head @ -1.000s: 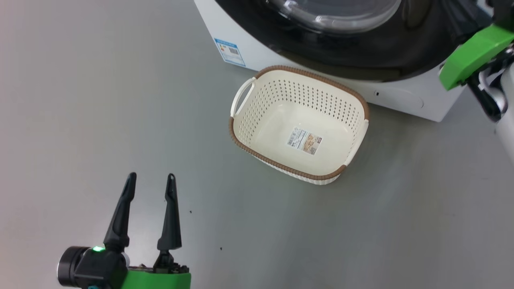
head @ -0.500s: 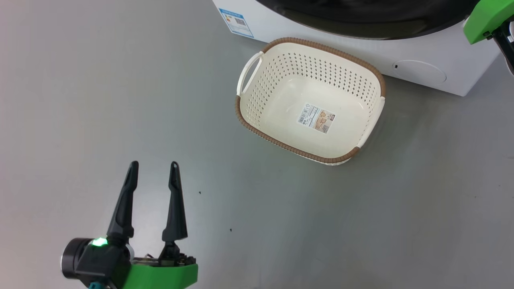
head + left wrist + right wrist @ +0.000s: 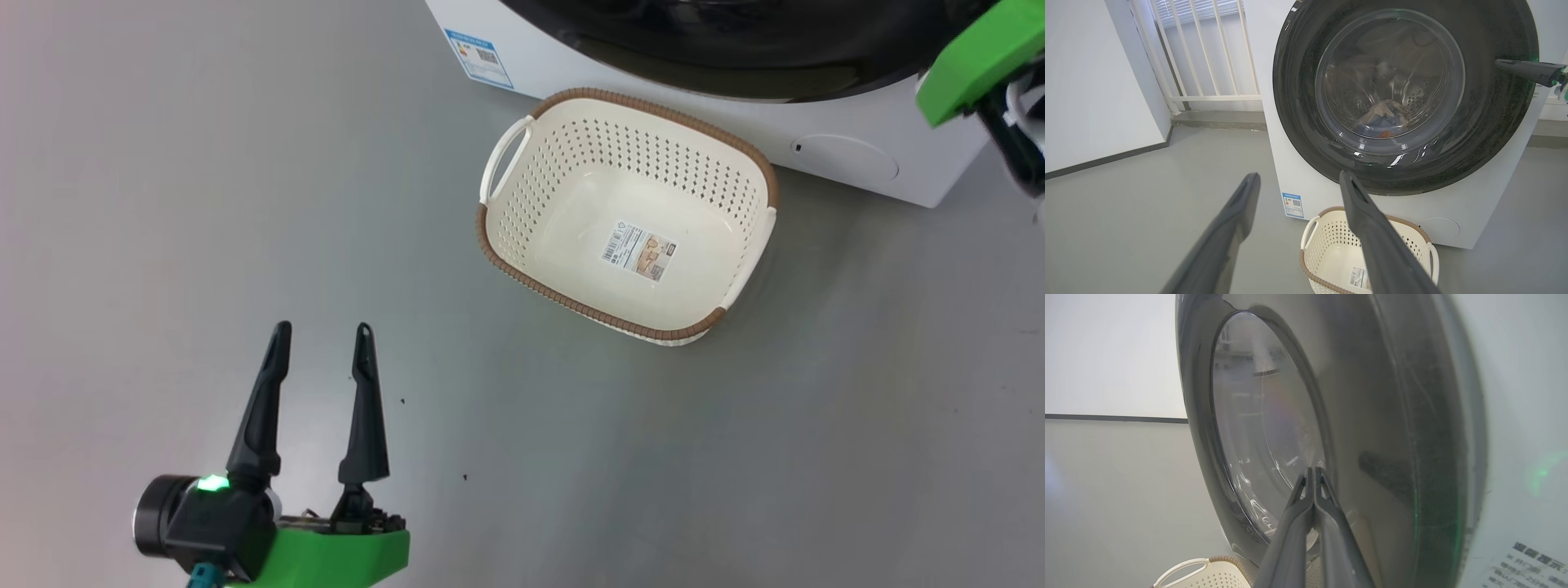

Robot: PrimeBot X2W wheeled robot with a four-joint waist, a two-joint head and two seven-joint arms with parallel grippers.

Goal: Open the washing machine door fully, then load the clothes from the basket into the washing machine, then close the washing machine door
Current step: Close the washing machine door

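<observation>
The washing machine (image 3: 931, 175) stands at the top of the head view. Its round black door (image 3: 1494, 134) lies against the machine's front. Through the glass, the clothes (image 3: 1384, 120) lie in the drum. The cream basket (image 3: 522, 204) with a brown rim sits on the floor in front, with just a label inside. My left gripper (image 3: 323, 328) hangs open and holds nothing, well left of the basket. My right gripper (image 3: 1314, 469) is shut, with nothing between its fingers. Its tips sit at the door's (image 3: 1372, 396) black face, near the right edge (image 3: 1499, 62).
Grey floor (image 3: 204, 163) spreads left of and in front of the basket (image 3: 1327, 245). A white wall (image 3: 1094, 81) and a railed window (image 3: 1208, 49) stand left of the machine (image 3: 1290, 171). A round service flap (image 3: 845, 157) is low on its front.
The head camera has moved, so the whole picture has shifted. The basket stays where it was. The left gripper stays open and the right stays shut.
</observation>
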